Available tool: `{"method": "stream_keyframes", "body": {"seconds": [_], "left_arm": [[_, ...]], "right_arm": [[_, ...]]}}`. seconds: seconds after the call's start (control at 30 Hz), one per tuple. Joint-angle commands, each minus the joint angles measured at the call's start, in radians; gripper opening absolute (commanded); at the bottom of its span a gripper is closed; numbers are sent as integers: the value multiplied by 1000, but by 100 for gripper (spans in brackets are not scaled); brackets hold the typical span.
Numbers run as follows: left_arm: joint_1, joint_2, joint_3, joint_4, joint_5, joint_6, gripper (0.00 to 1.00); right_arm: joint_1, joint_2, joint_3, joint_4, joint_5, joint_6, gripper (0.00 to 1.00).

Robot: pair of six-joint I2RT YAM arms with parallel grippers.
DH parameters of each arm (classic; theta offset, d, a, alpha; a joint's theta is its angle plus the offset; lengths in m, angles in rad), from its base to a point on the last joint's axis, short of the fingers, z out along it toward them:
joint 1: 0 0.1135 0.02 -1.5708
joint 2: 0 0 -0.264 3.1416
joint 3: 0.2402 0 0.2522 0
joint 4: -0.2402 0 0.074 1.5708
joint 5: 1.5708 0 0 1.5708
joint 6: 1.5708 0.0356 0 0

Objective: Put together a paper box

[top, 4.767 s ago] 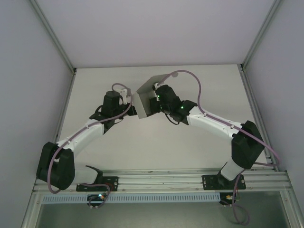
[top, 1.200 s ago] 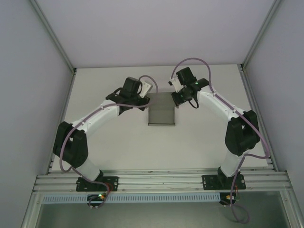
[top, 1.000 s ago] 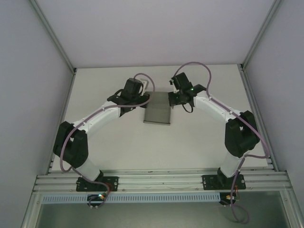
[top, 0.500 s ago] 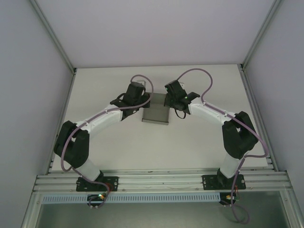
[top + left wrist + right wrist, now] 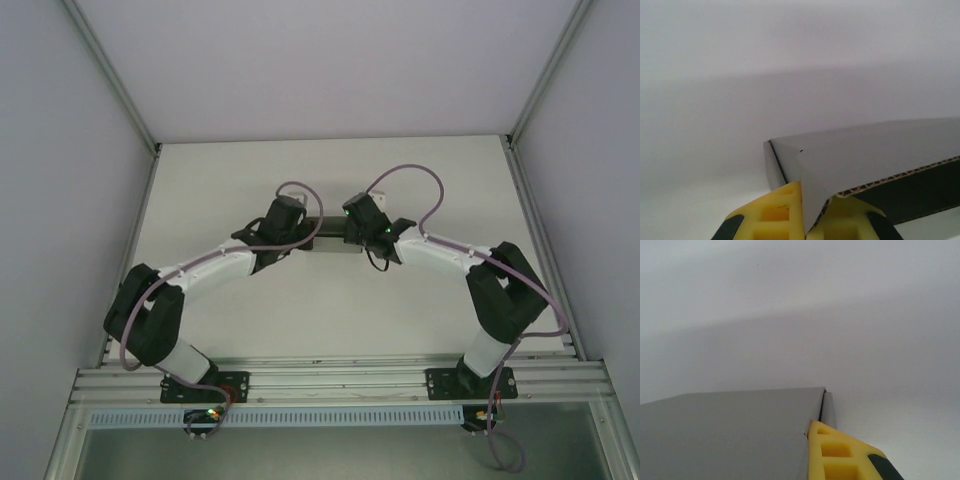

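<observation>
Clamping a grey panel of the box (image 5: 875, 150), the left gripper (image 5: 812, 212) has its two yellow fingers (image 5: 772, 212) drawn narrow at the bottom centre of the left wrist view, with the card wedged between them. The panel's cut edge shows its corrugated core and runs from the fingers out to the right edge of the frame. A second, narrower face folds down at the corner left of centre, just above the left finger. Under the panel on the right, the box is dark.

In the right wrist view the box takes up the lower left as one flat grey face, with its corner a little right of centre. One yellow finger (image 5: 840, 452) of the right gripper (image 5: 352, 222) touches that face's right edge at the bottom of the frame. The other finger is hidden behind the card, so I cannot tell whether this gripper is closed on the box or just beside it.

From above, the left arm (image 5: 215, 262) and right arm (image 5: 440, 250) reach inward and meet at the middle of the white table (image 5: 220, 180), the grippers close together. The box sits between them, mostly covered by the wrists; a thin dark strip and a sliver of grey show there. I cannot tell whether it rests on the table or is lifted off it.
</observation>
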Motion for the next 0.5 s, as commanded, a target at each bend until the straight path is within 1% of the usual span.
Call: {"method": "stream_keyframes", "body": {"seconds": [0.0, 0.07, 0.17, 0.23, 0.33, 0.47], "left_arm": [[-16, -25, -70, -32, 35, 18, 0], [-24, -33, -88, -11, 48, 18, 0], [-39, -42, -104, 11, 70, 30, 12], [-44, -56, -111, 3, 68, 31, 16], [-47, -98, -132, -12, 69, 30, 32], [-63, -195, -166, -47, 62, 24, 61]], "right_arm": [[22, -81, -68, 174, 26, 5, 0], [38, -94, -81, 169, 44, -33, 1], [49, -94, -84, 130, 57, -63, 2], [61, -97, -105, 143, 63, -98, 2], [81, -103, -149, 179, 82, -152, 2], [111, -109, -227, 266, 97, -219, 2]]}}
